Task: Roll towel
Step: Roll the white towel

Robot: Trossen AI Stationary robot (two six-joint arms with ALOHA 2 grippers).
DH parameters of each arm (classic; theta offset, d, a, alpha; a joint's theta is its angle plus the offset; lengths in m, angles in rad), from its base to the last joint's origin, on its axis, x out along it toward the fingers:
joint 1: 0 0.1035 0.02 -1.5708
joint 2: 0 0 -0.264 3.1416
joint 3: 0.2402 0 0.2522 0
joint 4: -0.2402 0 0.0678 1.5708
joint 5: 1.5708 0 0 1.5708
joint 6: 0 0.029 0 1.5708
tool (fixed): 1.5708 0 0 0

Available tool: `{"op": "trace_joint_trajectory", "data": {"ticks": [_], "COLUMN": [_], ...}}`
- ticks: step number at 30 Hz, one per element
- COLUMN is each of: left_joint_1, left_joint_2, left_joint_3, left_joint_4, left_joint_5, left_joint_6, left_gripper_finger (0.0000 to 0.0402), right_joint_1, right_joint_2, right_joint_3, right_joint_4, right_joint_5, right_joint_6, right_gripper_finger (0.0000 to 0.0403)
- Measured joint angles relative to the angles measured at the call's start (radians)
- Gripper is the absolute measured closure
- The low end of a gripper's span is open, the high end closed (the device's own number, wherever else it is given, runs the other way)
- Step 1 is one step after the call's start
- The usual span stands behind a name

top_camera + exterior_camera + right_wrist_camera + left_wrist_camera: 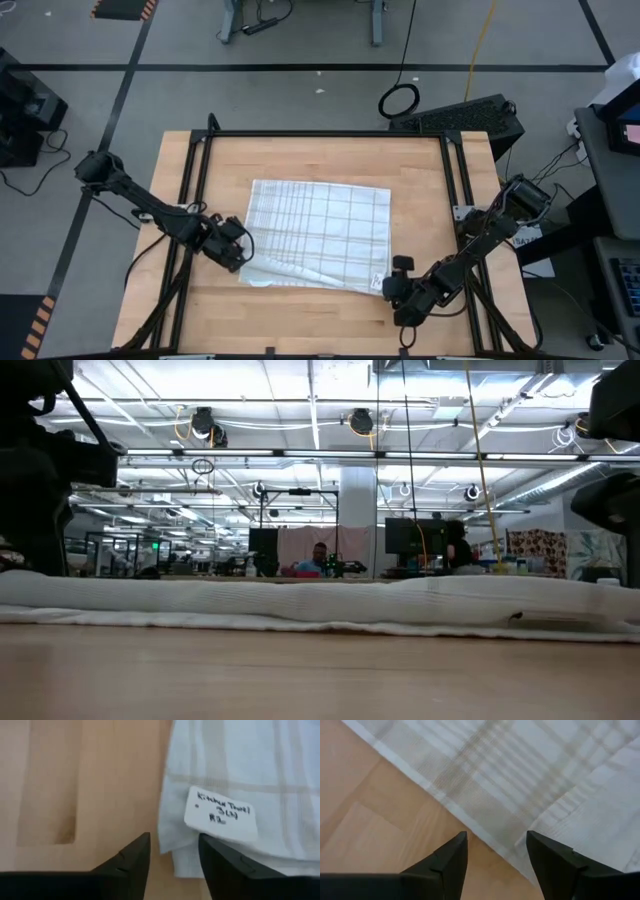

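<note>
Towel (318,232) flat; long axis seemingly left-right.

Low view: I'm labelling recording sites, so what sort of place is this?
Probably a large robotics lab or workshop hall: exposed ceiling pipes, monitors on distant benches, and taped floor lines around the wooden table.

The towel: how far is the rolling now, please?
Barely begun. The towel lies mostly flat on the table; only its near edge looks folded over. Both end effectors, left and right, sit open at its near corners, holding nothing. Nearly all the rolling is left.
</note>
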Motion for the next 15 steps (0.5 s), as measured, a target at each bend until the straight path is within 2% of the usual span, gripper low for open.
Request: {"op": "trace_joint_trajectory", "data": {"ticks": [3,8,15], "left_joint_1": [0.000,0.000,0.000], "left_joint_2": [0.000,0.000,0.000], "left_joint_3": [-0.035,-0.078,-0.078], "left_joint_4": [0.046,0.126,0.233], "left_joint_5": [-0.004,0.009,0.026], "left_joint_6": [-0.007,0.009,0.105], "left_gripper_finger": [0.0195,0.0229,0.0344], "right_joint_1": [-0.005,-0.008,-0.008], "right_joint_2": [0.000,0.000,-0.035], "right_joint_3": [0.000,0.000,0.000], "right_joint_4": [0.003,0.003,-0.069], "right_joint_5": [0.000,-0.023,-0.028], "right_joint_6": [0.000,-0.023,0.007], "right_gripper_finger": [0.0280,0.0385,0.0398]}}
